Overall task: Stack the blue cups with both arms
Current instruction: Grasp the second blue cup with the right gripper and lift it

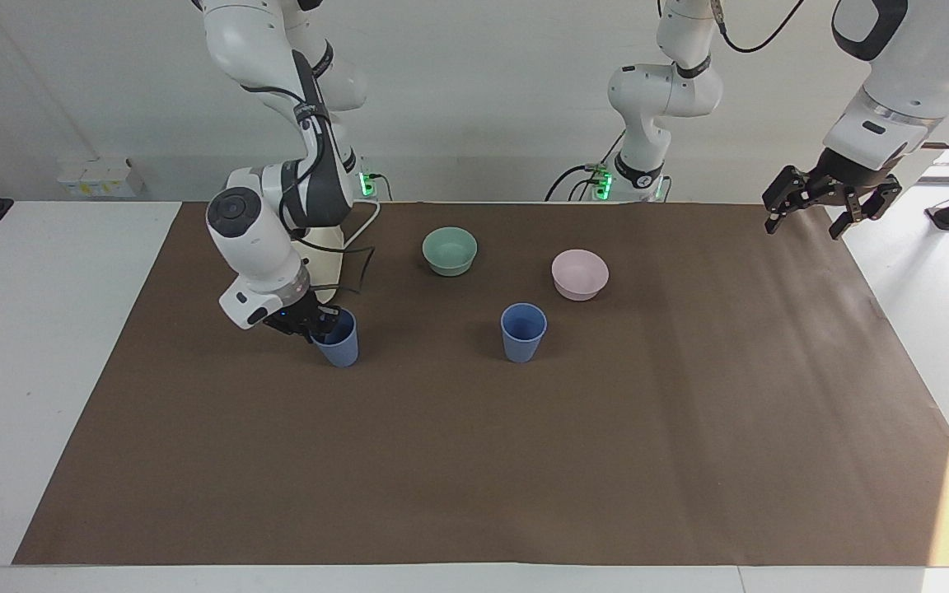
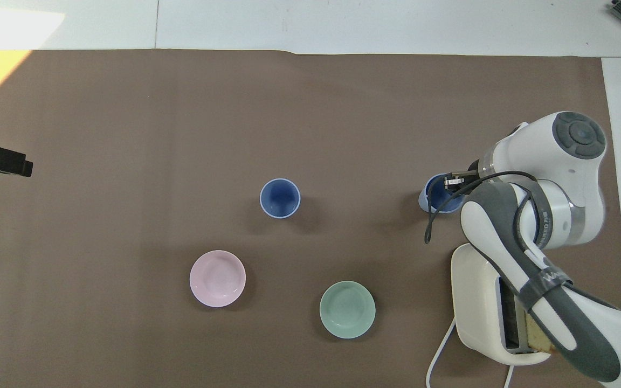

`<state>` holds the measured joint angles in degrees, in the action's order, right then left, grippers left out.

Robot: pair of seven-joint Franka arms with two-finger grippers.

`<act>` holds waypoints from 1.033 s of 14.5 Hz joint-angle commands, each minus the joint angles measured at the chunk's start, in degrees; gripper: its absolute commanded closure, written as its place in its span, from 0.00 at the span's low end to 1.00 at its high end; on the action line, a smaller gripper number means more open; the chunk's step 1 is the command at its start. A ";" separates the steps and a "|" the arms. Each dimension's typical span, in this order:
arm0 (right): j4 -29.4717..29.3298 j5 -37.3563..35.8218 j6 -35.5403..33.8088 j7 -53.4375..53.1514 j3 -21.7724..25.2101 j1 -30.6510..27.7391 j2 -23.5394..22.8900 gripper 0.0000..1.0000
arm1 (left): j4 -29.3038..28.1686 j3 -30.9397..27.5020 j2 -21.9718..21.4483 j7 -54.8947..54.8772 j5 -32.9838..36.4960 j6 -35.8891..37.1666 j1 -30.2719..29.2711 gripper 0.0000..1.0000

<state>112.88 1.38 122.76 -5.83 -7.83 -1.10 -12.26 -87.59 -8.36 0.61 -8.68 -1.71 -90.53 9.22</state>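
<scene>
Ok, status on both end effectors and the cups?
Right end effector shut on nearer-arm blue cup rim. Left end effector open, waiting aloft. Other blue cup standing free. Path clear.

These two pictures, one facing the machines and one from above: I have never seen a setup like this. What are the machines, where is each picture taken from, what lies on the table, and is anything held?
Two white robot arms work at one table, each ending in a black two-finger gripper. One picture looks at them from across the table; the other looks steeply down from above their own end.

On the brown mat stand two blue cups, a mint-green bowl, a pale pink bowl and a white toaster with a bread slice in it.

The right gripper is shut on the rim of the blue cup beside the toaster, which still stands on the mat. The other blue cup stands alone near the middle. The left gripper waits open, raised over the left arm's end of the mat.
</scene>
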 commanded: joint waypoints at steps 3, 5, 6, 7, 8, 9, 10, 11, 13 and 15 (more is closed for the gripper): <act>-3.27 -0.07 -2.16 -1.10 -0.34 1.97 0.65 1.00 | 1.20 0.63 0.27 -0.55 0.30 1.15 -0.87 0.00; -7.48 0.02 -6.64 -3.56 -0.95 3.19 0.74 1.00 | 1.20 0.63 0.27 -0.55 0.39 1.24 -0.87 0.00; -9.50 0.02 -8.75 -6.01 -0.87 5.03 0.75 1.00 | 1.20 0.63 0.27 -0.55 0.30 1.24 -0.87 0.00; -11.18 -0.06 -10.16 -9.08 -0.87 6.70 0.75 1.00 | 1.20 0.63 0.27 -0.55 0.30 1.24 -0.87 0.00; -12.67 -0.24 -10.87 -12.59 -0.78 9.07 0.75 1.00 | 1.20 0.63 0.27 -0.55 0.39 1.24 -0.87 0.00; -13.64 -0.33 -10.97 -15.84 -0.61 11.27 0.75 1.00 | 1.20 0.63 0.27 -0.63 0.39 1.24 -0.87 0.00; -15.22 -0.42 -11.58 -18.57 -0.60 13.03 0.66 1.00 | 1.20 0.63 0.27 -0.63 0.39 1.15 -0.87 0.00; -17.15 -1.03 -13.06 -21.12 -0.60 14.44 0.66 1.00 | 1.20 0.63 0.19 -0.63 0.39 1.15 -0.87 0.00; -22.15 -1.91 -17.71 -26.31 -0.78 17.34 -0.57 1.00 | 1.29 0.63 0.27 -0.63 0.39 1.24 -0.95 0.00; -24.46 -1.56 -18.26 -32.28 -0.87 20.59 -1.80 1.00 | 1.29 0.63 0.27 -0.63 0.48 1.15 -0.95 0.00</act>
<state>92.89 0.62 106.41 -32.80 -8.56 17.35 -11.50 -87.53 -8.36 0.61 -8.68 -1.71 -90.53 9.22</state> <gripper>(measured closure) 0.960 0.000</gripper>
